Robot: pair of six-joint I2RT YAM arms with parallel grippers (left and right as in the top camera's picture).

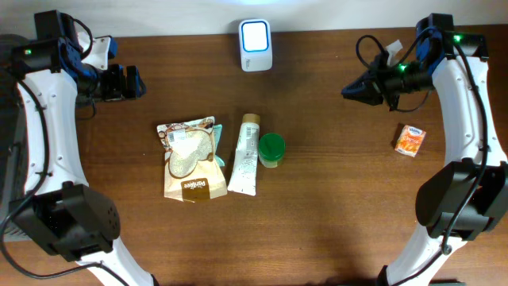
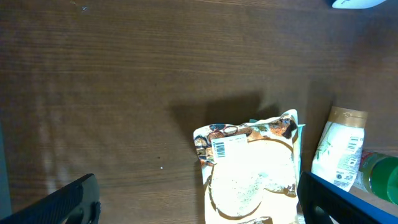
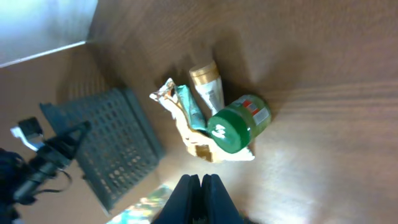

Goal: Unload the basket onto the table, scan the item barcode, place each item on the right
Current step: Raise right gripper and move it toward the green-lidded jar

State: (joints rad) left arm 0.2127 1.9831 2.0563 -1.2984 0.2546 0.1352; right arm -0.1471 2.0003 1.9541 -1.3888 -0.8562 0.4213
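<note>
Groceries are lying in a loose cluster at the middle of a brown wooden table (image 1: 333, 206). A flat pouch (image 1: 189, 159) is lying on the left of the cluster, its printed top edge pointing toward the far side. In the left wrist view a small barcode (image 2: 219, 148) is showing near the pouch's upper left corner, facing up. A pale tube (image 1: 245, 155) with a tan cap is lying just beside the pouch on its right, with the cap pointing toward the far side. A green jar (image 1: 271, 149) is sitting right up against the tube's right side. A small orange box (image 1: 410, 141) is lying on its own, well apart from the cluster, near the right side of the table. A white scanner (image 1: 255, 45) is standing at the far edge of the table, in line with the cluster, and its face is glowing pale blue.

The left gripper (image 1: 128, 82) is hovering over the far left part of the table, well apart from the pouch. Its dark fingers (image 2: 62, 202) are spreading wide and holding nothing; in the left wrist view they are framing the bottom corners of the picture. The right gripper (image 1: 353, 91) is hovering over the far right part of the table, between the scanner and the orange box. Its fingers are pressing together with nothing between them.
</note>
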